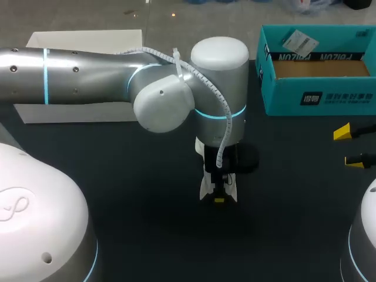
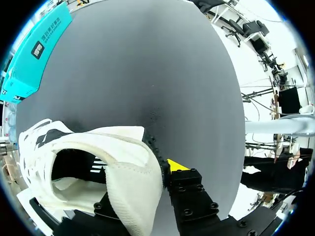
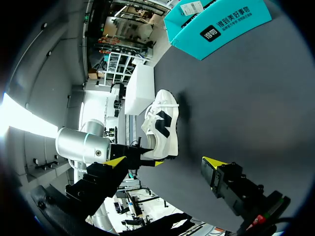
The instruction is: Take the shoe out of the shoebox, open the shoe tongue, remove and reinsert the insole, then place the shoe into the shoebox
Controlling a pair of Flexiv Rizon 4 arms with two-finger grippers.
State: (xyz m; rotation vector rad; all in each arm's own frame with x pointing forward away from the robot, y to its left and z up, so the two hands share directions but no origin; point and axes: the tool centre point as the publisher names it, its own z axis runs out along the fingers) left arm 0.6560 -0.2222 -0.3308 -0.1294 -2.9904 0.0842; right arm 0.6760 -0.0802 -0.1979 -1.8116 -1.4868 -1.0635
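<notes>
A white shoe with black markings is held just above the dark table near the middle, mostly hidden under my left arm in the head view. My left gripper lifts it by its heel. In the left wrist view the heel wall of the shoe sits between the fingers. One yellow tip presses its outside, while the other finger is hidden inside the shoe. My right gripper hangs open at the table's right side, empty, facing the shoe from a distance. The teal shoebox stands open at the back right.
A white box or lid lies at the back left, partly behind my left arm. The shoebox holds a paper tag and a brown floor. Dark bare table surrounds the shoe.
</notes>
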